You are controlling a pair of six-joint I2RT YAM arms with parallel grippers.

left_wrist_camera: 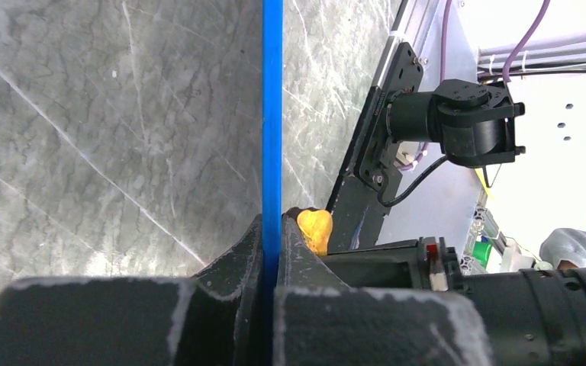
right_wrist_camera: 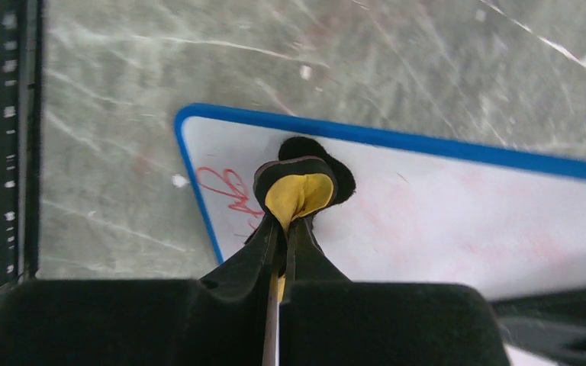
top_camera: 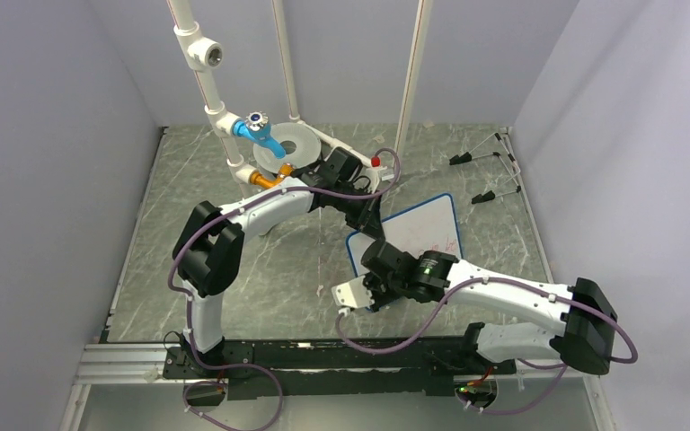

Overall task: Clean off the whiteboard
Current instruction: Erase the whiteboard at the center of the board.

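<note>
Whiteboard clamped by one claw, eraser pressed on it by the other

The whiteboard (top_camera: 422,224) sits mid-table (top_camera: 287,278), ahead of both arm bases and turned askew to the table's edges. The left claw (left_wrist_camera: 272,229) is closed tight on the board's blue rim (left_wrist_camera: 272,114) at the far side, one finger on each face. The right claw (right_wrist_camera: 284,229) is pinched shut on a small yellow-and-black eraser pad (right_wrist_camera: 296,191), whose black end touches the white face near one rounded corner. Red handwriting (right_wrist_camera: 229,191) lies just beside the pad, with faint pink smears further along the board.
</note>
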